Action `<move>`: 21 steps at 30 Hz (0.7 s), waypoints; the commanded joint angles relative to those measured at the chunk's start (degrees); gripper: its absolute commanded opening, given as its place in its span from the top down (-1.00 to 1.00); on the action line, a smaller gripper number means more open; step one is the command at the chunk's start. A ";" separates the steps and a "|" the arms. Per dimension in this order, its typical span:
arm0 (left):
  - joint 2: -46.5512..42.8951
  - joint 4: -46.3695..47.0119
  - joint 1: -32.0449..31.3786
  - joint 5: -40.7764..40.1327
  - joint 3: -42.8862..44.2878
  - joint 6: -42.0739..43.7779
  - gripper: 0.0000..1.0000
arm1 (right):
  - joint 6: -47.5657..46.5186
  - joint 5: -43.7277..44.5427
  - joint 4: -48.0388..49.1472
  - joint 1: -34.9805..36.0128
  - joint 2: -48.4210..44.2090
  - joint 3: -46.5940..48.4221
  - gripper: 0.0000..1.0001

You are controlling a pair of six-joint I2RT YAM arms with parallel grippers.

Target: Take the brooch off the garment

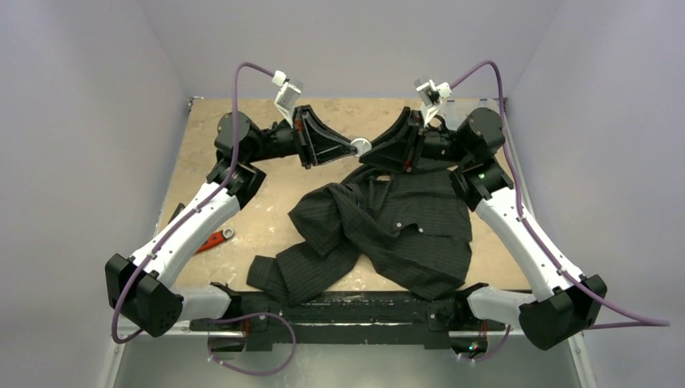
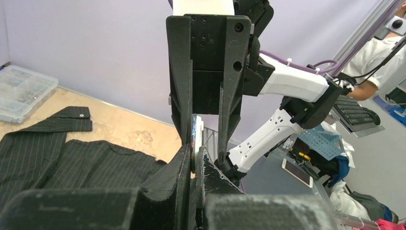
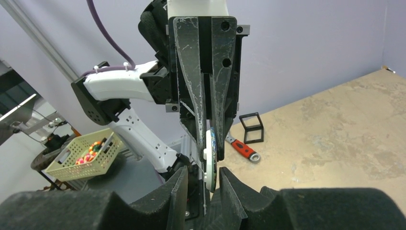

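With the left claw (image 2: 193,160) clamped on the brooch (image 3: 211,146), edge-on in the air at twelve o'clock of the garment (image 1: 388,222), and the right claw (image 3: 205,181) slightly parted around it, an early release would likely drop it onto the cloth.

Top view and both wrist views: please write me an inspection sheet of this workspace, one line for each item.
Surface: tan table, mottled.
Job's things: brooch in the air between both grippers, off the shirt; the shirt lies crumpled on the table.
Clutter: red-handled tool, small black frame, clear plastic box.
Grippers: left gripper shut on the brooch; right gripper open, fingers on either side of it.
Cables: purple cables along both arms.
Surroundings: pale walls; person at a keyboard; basket.
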 commanded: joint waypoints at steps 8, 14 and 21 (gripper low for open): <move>-0.34 2.64 0.50 0.48 -0.03 -0.29 1.00 | 1.46 -1.08 2.75 -0.91 -0.55 1.62 0.44; -0.36 2.58 0.50 0.81 -0.12 0.18 1.00 | 2.19 -1.25 3.50 -1.01 -0.17 2.04 0.46; -0.34 2.64 0.42 0.93 0.04 0.83 1.00 | 2.57 -0.83 3.78 -1.01 0.26 1.96 0.52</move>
